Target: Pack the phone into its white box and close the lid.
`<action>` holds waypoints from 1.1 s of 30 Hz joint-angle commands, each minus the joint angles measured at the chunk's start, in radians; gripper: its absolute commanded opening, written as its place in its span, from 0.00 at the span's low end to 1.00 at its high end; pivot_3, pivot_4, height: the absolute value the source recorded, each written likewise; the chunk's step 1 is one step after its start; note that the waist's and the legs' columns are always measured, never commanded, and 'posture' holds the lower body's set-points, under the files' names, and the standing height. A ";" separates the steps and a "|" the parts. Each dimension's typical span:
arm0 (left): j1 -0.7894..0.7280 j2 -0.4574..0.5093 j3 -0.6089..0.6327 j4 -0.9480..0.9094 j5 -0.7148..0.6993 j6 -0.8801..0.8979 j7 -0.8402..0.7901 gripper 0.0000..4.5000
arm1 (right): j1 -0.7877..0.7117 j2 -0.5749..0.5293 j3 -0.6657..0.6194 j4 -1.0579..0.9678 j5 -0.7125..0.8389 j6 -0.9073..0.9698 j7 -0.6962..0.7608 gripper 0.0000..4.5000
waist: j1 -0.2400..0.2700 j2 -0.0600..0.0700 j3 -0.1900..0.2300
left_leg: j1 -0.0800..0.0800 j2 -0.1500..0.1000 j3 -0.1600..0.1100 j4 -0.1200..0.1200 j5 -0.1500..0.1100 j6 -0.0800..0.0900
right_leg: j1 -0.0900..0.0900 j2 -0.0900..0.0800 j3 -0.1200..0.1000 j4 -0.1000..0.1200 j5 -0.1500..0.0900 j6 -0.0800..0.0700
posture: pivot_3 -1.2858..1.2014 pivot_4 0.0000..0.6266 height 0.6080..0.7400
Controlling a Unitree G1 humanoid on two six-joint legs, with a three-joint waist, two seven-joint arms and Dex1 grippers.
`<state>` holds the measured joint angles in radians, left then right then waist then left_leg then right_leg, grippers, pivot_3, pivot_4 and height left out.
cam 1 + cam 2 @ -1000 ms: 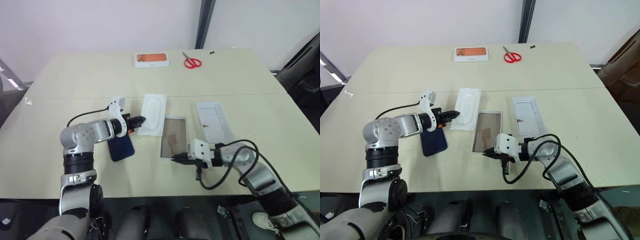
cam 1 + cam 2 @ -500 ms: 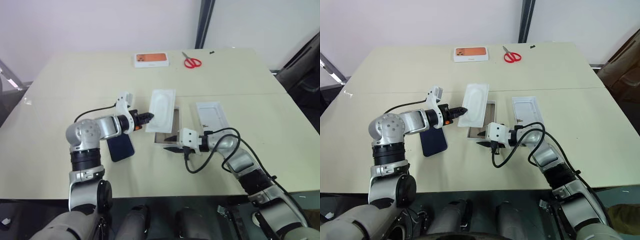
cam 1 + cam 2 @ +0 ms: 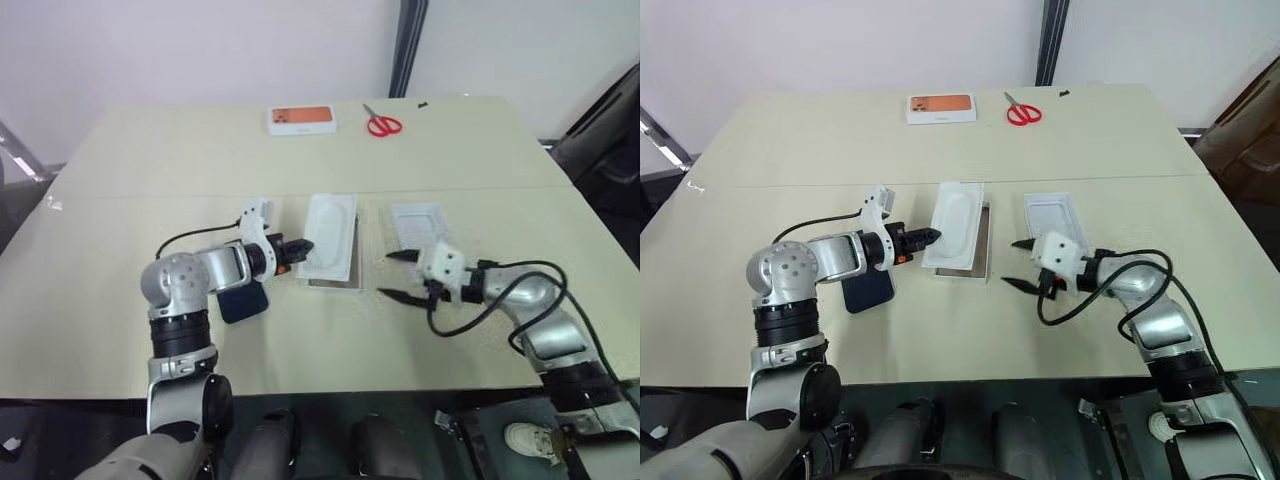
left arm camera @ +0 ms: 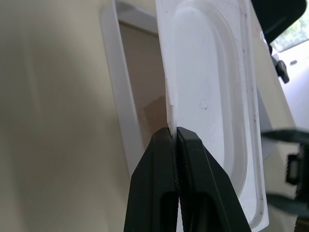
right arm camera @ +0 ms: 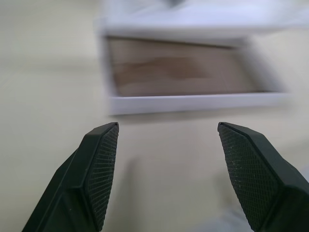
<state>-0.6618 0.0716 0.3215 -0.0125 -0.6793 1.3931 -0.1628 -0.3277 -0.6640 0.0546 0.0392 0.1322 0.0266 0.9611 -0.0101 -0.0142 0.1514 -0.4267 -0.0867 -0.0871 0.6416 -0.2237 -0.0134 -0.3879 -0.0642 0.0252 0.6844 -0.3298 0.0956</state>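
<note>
The phone [image 3: 243, 300] lies unpacked on the desk [image 3: 150, 170]. The left pincer [image 3: 293, 247] now holds a white insert [image 3: 331, 234] over the white box [image 3: 333, 281]. The right pincer [image 3: 400, 274] has let go and drawn away right, jaws spread.

Head stereo pair looks forward and down over the pale beige bench [image 3: 130, 330], both arms in frame, far edge included. Left wrist cam sits very close behind its shut jaws, facing a white moulded plastic insert [image 4: 212, 96]. Right wrist cam looks along the benchtop between spread jaws at the shallow white cardboard tray [image 5: 193, 101]. All four views share that tray.
</note>
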 commanded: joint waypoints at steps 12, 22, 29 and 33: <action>-0.047 -0.027 -0.009 -0.015 0.021 0.007 0.039 0.90 | -0.011 0.044 -0.029 0.002 -0.001 -0.035 -0.086 0.77 | 0.001 0.000 0.000 | 0.000 0.000 0.000 0.000 0.000 0.000 | 0.000 0.000 0.000 0.000 0.000 0.000 | 0.52 0.24 0.95; -0.085 -0.025 0.041 -0.065 -0.002 0.052 0.039 0.90 | -0.065 0.088 -0.004 0.034 -0.011 -0.041 -0.101 0.77 | 0.001 0.000 0.000 | 0.000 0.000 0.000 0.000 0.000 0.000 | 0.000 0.000 0.000 0.000 0.000 0.000 | 0.52 0.24 0.95; -0.064 0.074 0.035 -0.099 0.002 -0.064 -0.061 0.90 | -0.149 0.170 0.020 0.033 0.008 0.005 -0.144 0.77 | -0.006 0.000 0.000 | 0.000 0.000 0.000 0.000 0.000 0.000 | 0.000 0.000 0.000 0.000 0.000 0.000 | 0.52 0.24 0.95; -0.012 0.254 -0.044 -0.054 0.078 -0.328 -0.255 0.91 | -0.199 0.225 0.076 0.058 -0.057 0.024 -0.184 0.36 | -0.008 0.000 0.000 | 0.001 0.001 0.001 -0.006 0.002 -0.003 | -0.003 0.001 0.001 0.000 0.000 0.000 | 0.52 0.24 0.95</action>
<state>-0.6858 0.2882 0.2948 -0.0603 -0.6258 1.1739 -0.3313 -0.4975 -0.4520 0.1059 0.1053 0.1042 0.0508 0.7981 -0.0185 -0.0140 0.1514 -0.4258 -0.0859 -0.0862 0.6347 -0.2217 -0.0168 -0.3915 -0.0633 0.0263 0.6842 -0.3297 0.0954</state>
